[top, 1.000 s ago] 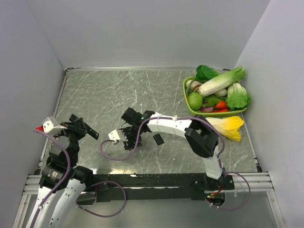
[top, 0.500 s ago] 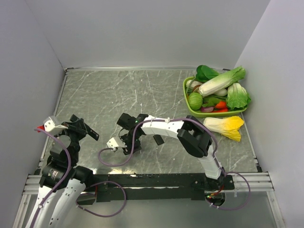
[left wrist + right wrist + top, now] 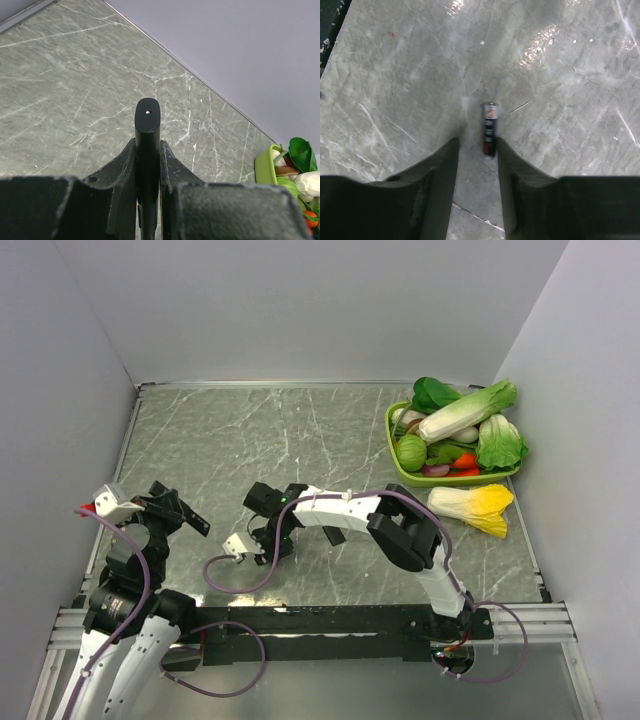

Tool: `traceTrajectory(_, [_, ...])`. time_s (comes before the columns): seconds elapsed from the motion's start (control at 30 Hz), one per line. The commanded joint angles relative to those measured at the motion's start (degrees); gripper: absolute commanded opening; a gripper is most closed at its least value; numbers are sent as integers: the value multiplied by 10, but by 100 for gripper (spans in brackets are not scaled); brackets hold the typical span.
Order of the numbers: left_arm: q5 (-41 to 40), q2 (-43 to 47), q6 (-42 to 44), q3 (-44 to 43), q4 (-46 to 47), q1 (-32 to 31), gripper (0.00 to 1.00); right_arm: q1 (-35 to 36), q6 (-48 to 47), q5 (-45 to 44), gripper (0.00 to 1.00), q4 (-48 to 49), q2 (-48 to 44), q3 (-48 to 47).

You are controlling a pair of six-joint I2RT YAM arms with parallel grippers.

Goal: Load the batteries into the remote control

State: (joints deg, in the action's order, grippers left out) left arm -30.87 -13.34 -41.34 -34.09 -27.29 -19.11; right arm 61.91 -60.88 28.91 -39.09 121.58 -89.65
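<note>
Pinching one slim flat black plastic remote control [image 3: 147, 117] in my left pincer [image 3: 148, 150], centre of left wrist frame, tip pointing toward frame top. My right pincer [image 3: 478, 150] spread, fingers straddling one small dark cylindrical battery [image 3: 490, 129] lying on grey marble table [image 3: 395, 75], frame centre, nearer frame-right finger. Only one battery visible. One green basket [image 3: 392, 445] of vegetables, upper right of top view.

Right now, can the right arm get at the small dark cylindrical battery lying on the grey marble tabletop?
Probably yes. The right end effector hangs just over the small dark cylindrical battery, fingers apart, with the battery's near end between them, nearer one finger. Nothing else lies on the tabletop around it.
</note>
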Motion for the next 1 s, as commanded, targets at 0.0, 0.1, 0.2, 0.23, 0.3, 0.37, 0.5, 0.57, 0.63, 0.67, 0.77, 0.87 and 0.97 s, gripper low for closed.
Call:
traceTrajectory(0.0, [10, -5, -3, -1, 20, 0, 1, 6, 1, -3, 33, 2, 10, 13])
traceTrajectory(0.1, [14, -7, -4, 1, 22, 0, 1, 5, 21, 5, 20, 10, 3, 24])
traceTrajectory(0.2, [19, -8, -6, 2, 23, 0, 2, 5, 58, -4, 11, 17, -9, 41])
traceTrajectory(0.23, [20, -7, -7, 2, 23, 0, 1, 2, 71, -7, 9, 17, -13, 46])
traceTrajectory(0.3, [26, -5, -8, 6, 26, 0, 1, -9, 119, -17, 7, 20, -31, 66])
traceTrajectory(0.37, [30, -3, -11, 14, 30, 0, 1, -21, 160, -26, 6, 30, -51, 86])
traceTrajectory(0.5, [58, 4, -14, 31, 54, 0, 1, -63, 314, -52, 6, 67, -132, 175])
traceTrajectory(0.57, [71, 6, -14, 43, 68, 0, 1, -75, 357, -64, 6, 72, -155, 199])
traceTrajectory(0.63, [98, 9, -15, 59, 94, 0, 1, -83, 409, -96, 7, 68, -178, 227])
traceTrajectory(0.67, [106, 14, -14, 65, 105, 0, 1, -85, 423, -105, 7, 67, -183, 235])
traceTrajectory(0.77, [148, 24, -11, 90, 144, 0, 1, -91, 479, -145, 7, 49, -195, 256])
traceTrajectory(0.87, [191, 36, -13, 118, 188, 0, 1, -101, 517, -150, 7, 33, -195, 250])
traceTrajectory(0.97, [230, 45, -17, 141, 222, 0, 1, -103, 552, -154, 8, 22, -191, 256])
